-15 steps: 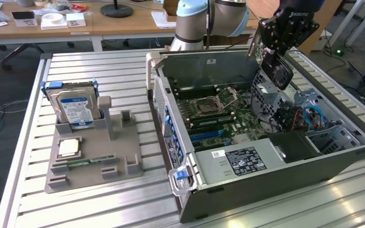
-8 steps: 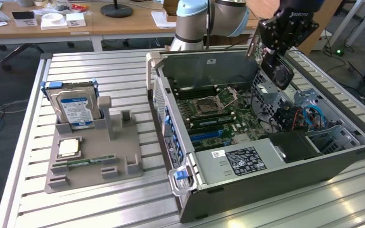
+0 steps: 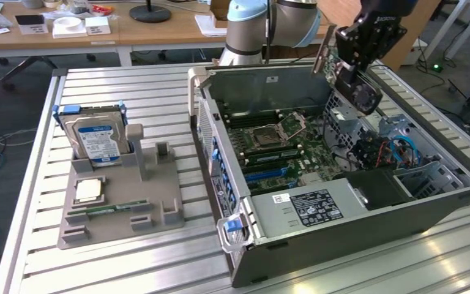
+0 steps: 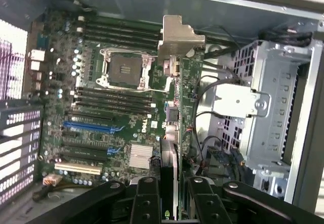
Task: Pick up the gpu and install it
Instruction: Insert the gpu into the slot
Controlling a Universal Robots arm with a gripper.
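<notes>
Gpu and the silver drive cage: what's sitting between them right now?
Loose black cables loop between the gpu and the drive cage; the wrist view shows this.

Case open on top, room above motherboard, drive cage and cables crowding beside
</notes>
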